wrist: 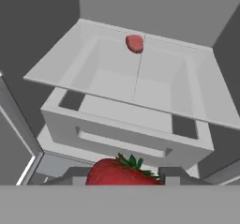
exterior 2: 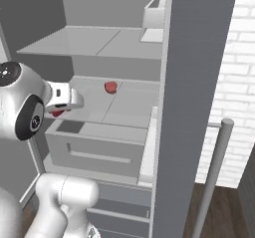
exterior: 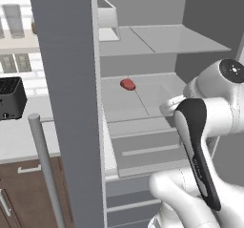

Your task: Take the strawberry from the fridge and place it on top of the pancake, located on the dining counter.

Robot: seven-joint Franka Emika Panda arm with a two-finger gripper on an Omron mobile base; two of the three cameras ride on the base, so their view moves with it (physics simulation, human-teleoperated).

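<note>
Inside the open fridge (exterior: 143, 46), the tool (wrist: 123, 180) has a strawberry (wrist: 123, 172) pinched between its fingers, while another small red fruit (wrist: 134, 43) sits on the shelf (wrist: 112, 82) behind.

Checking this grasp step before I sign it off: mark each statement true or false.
1. The tool grips a strawberry. True.
2. The fridge is shut. False: its door stands open and the shelves show.
3. The small red item lies in the drawer. False: it lies on the shelf above the drawer.
4. A black appliance stands on the counter beside the fridge. True.
</note>
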